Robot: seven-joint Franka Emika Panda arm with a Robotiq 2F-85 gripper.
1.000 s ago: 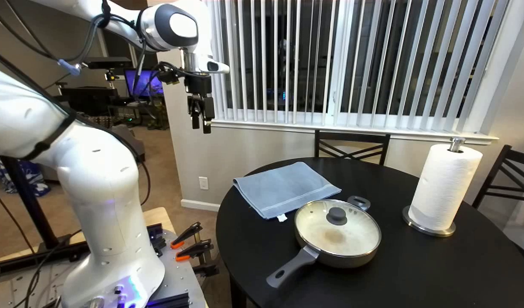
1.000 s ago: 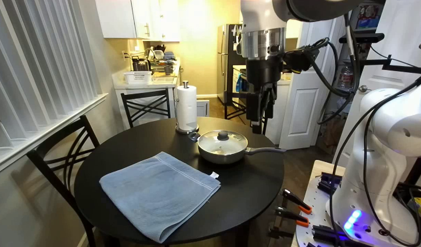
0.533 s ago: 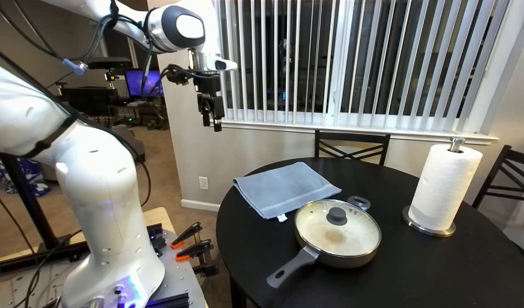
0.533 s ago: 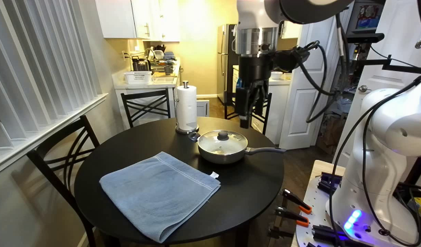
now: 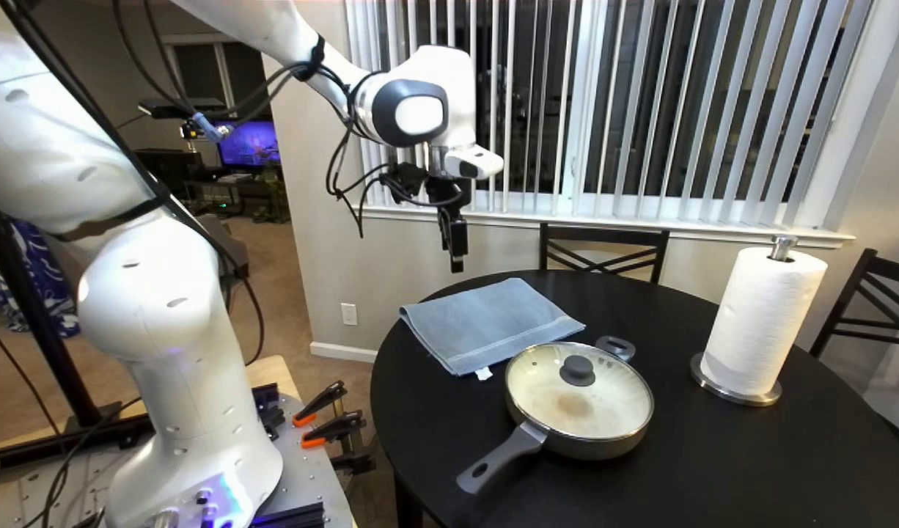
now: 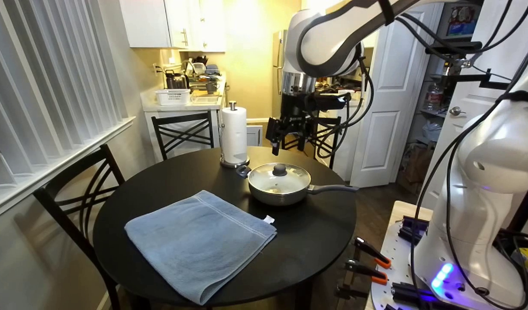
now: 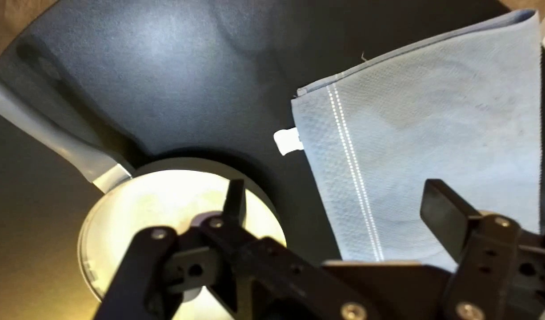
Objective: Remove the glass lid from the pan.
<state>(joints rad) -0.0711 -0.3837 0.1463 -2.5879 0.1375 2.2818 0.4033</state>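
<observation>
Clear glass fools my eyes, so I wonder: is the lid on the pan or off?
On: in both exterior views, the lid covers the pan, its dark knob standing near the middle.

In both exterior views the white arm (image 5: 160,308) rises from its base (image 5: 185,458), where a blue light (image 6: 442,276) glows, and reaches outward. A black strap (image 6: 386,12) circles the forearm (image 5: 265,31). Beneath the wrist (image 5: 458,92) hangs the black tool (image 7: 339,204), pointing down; in the wrist view its two fingers (image 7: 443,218) stand wide apart.
</observation>
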